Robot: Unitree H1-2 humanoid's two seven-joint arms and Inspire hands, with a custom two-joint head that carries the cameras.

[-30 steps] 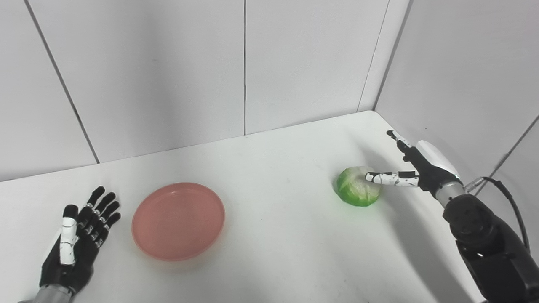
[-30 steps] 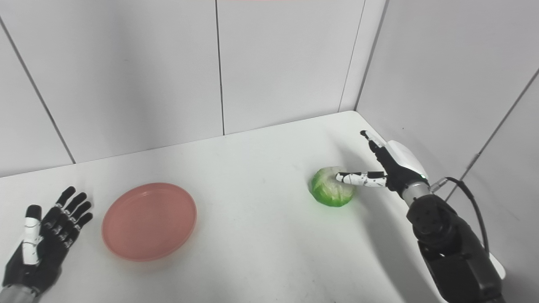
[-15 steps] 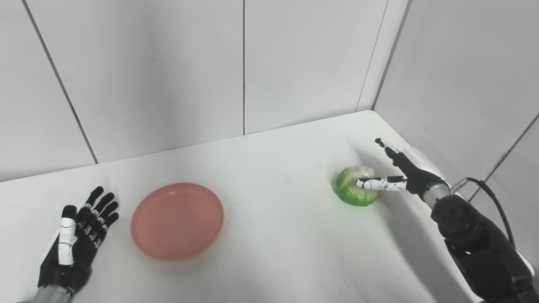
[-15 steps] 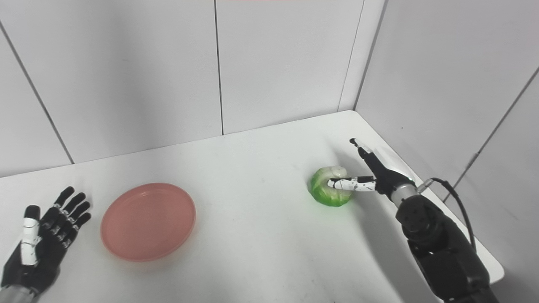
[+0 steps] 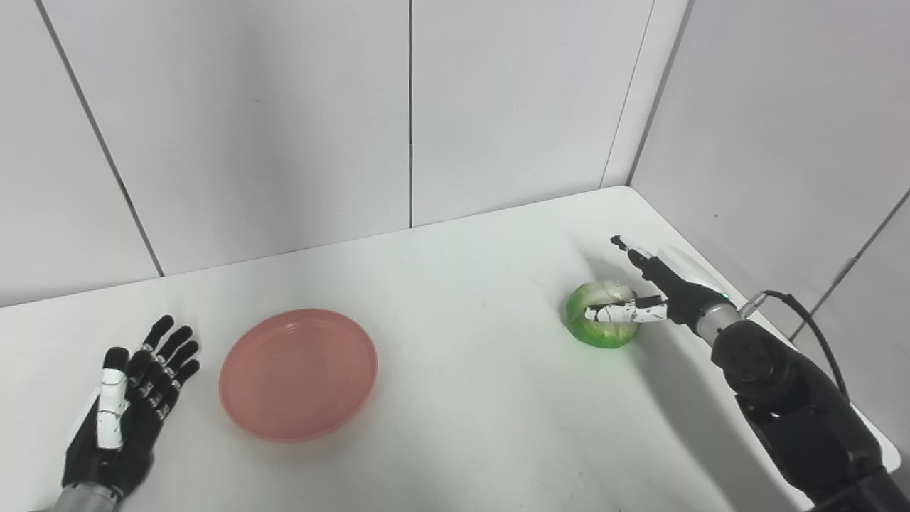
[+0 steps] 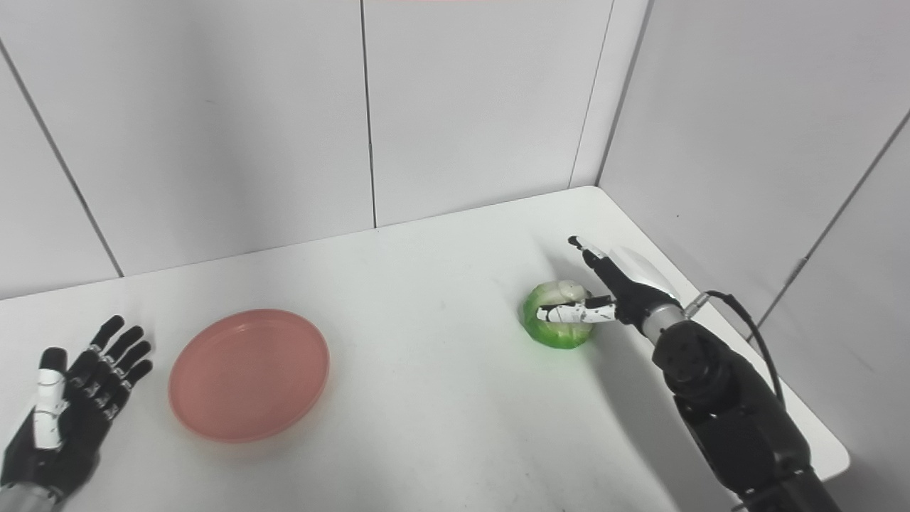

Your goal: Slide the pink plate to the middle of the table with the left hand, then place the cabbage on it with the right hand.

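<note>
The pink plate (image 5: 298,373) lies flat on the white table (image 5: 462,398), left of centre. A small green cabbage (image 5: 597,328) sits at the right side of the table. My right hand (image 5: 657,295) is open at the cabbage, its thumb lying across the cabbage's top and its fingers stretched past the far side, not closed around it. My left hand (image 5: 131,409) rests open, palm up with fingers spread, near the front left corner, a short gap left of the plate.
White wall panels (image 5: 412,114) close the table at the back and the right (image 5: 775,142). The table's right edge (image 6: 817,427) runs close under my right arm.
My right hand has moved left and lower onto the cabbage, its thumb now reaching farther across the top. The left hand and plate have stayed in place.
</note>
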